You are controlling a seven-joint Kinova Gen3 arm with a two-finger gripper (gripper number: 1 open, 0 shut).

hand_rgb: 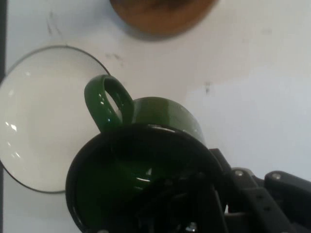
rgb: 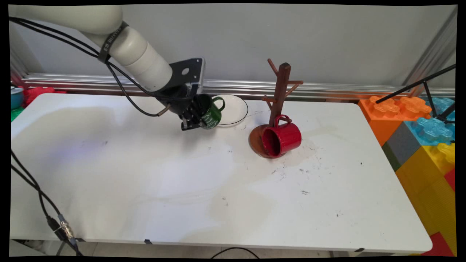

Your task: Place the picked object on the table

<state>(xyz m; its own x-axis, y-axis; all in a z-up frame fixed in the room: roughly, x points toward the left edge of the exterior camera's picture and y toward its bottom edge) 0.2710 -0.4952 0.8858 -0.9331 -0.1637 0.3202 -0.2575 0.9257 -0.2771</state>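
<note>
Fingers of my gripper (rgb: 192, 122) are clamped on the green mug's (rgb: 211, 111) rim, beside the white plate (rgb: 235, 107).

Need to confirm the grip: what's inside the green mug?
One finger of the tool reaches into the green mug, clamping its wall. The mug's bottom is dark and hidden behind it.

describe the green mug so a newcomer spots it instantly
Start at the wooden mug tree near the table's far edge. Left of it, past the white plate, the hand grips the green mug. The red mug hangs on a low peg of the tree.
</note>
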